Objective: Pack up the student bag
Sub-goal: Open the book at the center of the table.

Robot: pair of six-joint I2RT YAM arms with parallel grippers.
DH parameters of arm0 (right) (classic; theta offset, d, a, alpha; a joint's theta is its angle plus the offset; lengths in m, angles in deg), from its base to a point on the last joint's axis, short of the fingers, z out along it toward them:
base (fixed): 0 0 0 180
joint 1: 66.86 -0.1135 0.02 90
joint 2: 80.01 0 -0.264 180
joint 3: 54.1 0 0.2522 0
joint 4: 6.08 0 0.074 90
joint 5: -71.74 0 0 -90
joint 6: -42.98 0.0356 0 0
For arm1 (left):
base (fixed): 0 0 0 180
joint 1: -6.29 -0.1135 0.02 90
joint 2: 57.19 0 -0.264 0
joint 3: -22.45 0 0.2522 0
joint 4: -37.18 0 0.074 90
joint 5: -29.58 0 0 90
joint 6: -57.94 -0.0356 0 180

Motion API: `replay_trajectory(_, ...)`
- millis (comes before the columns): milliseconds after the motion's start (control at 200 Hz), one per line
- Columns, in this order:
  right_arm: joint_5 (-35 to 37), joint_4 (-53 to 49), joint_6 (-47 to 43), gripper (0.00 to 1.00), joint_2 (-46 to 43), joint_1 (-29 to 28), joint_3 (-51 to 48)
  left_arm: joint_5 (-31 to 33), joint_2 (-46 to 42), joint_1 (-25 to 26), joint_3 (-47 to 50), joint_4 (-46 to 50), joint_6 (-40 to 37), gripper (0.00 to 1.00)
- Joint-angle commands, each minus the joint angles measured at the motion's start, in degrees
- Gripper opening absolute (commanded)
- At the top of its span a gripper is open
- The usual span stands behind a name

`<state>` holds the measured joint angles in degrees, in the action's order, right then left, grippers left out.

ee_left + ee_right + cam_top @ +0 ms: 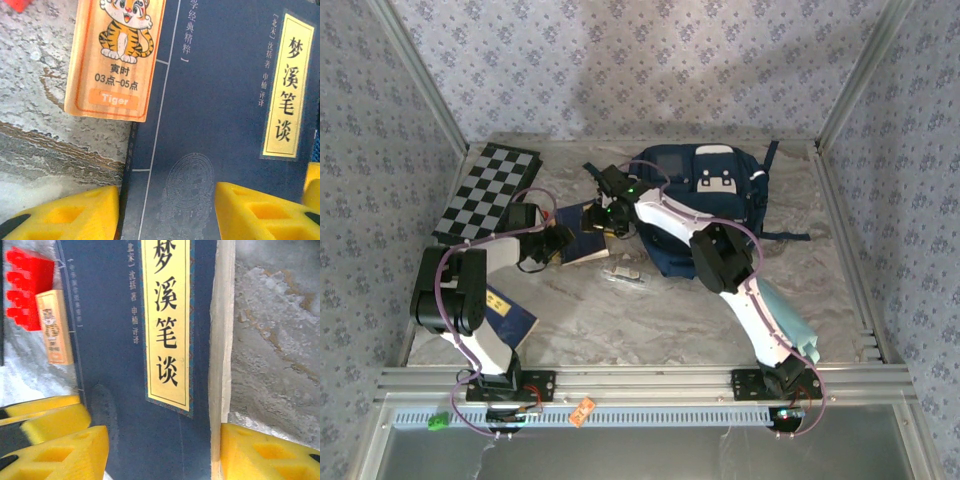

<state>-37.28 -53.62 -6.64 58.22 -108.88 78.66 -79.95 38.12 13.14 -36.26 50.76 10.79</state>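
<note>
The student bag (705,195), navy blue with white patches, lies at the back centre-right of the table. Left of it lies a dark blue book (582,235) with a yellow title label (290,85). My left gripper (558,243) stands half open over the book's spine end (167,210); one yellow finger (65,215) is off the spine edge, the other (265,212) over the cover. My right gripper (611,213) is open over the same book (165,452), with one finger (270,455) beyond the page edge and one (55,455) above the cover. Neither is closed on the book.
A wooden tiger tag (115,55) and a red block (27,287) lie beside the book. A checkered chessboard (485,190) lies back left. A second blue book (512,315) is under the left arm, a teal item (790,315) by the right arm, and a small clear object (625,273) mid-table.
</note>
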Motion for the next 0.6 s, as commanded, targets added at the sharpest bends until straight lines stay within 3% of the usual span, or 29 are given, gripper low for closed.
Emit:
replay_trajectory(0, -4.93, 3.33, 2.14, 0.58, -4.95, -0.16, -1.15, -2.75, 1.33, 1.63, 0.0, -3.33, -1.32, 0.53)
replay_trajectory(245, -9.15, 7.31, 4.04, 0.52, -7.29, 0.05, -5.13, -2.71, 1.03, 1.59, 0.28, -3.15, -1.23, 0.53)
replay_trajectory(595, -8.05, 7.12, 2.99, 0.36, -6.06, 0.03, -6.61, -2.71, 0.55, 1.81, 0.39, -3.15, -1.3, 0.52)
